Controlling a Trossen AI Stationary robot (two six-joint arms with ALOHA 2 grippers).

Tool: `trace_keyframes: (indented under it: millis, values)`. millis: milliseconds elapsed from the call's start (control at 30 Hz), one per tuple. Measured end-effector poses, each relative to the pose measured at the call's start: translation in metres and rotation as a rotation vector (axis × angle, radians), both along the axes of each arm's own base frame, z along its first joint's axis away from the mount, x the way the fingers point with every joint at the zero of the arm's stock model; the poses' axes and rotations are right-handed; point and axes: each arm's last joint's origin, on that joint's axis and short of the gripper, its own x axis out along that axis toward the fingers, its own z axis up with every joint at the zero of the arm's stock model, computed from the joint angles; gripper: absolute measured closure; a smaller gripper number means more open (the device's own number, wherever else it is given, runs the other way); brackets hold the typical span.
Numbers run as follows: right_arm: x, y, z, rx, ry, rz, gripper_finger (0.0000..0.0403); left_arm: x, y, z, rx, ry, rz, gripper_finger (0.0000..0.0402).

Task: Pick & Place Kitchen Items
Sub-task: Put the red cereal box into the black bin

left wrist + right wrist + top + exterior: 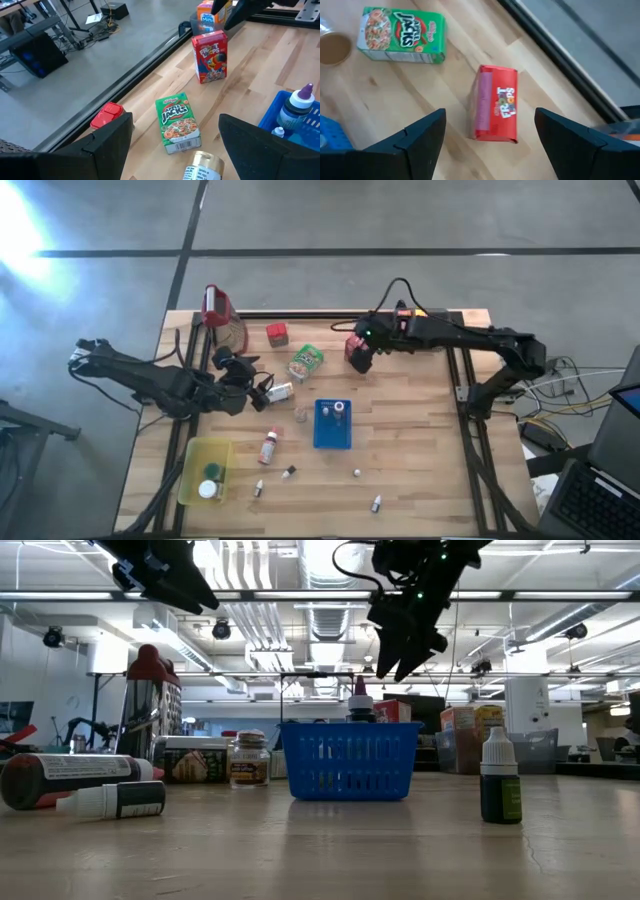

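A red Froot Loops carton (496,102) stands upright on the table near the far edge. My right gripper (490,114) hangs open above it, slanting down, one finger to each side in the right wrist view, and touches nothing. The low view shows this gripper (405,635) well above the table. A green Apple Jacks carton (306,362) lies flat nearer the middle. My left gripper (262,388) waits open at the left, raised, facing the green carton (177,122) and a small jar (202,169).
A blue perforated tray (322,438) with small bottles sits mid-table. A metal box grater with a red top (222,315) and a small red box (277,334) stand at the far left. A yellow bin (190,470) sits near left. Several tiny bottles (270,445) lie along the near side.
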Motion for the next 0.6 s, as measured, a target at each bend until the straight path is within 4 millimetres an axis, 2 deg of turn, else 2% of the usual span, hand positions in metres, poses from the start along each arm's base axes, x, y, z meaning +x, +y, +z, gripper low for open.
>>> trace_keyframes:
  millis: [267,600]
  values:
    - [0.001,-0.02,-0.012,0.048,0.031,-0.011,0.0119,0.0,0.0,0.0,0.0,0.0,0.0,0.0101]
    - [0.002,-0.028,-0.025,0.084,0.06,-0.018,0.0136,0.0,0.0,0.0,0.0,0.0,0.0,0.0101]
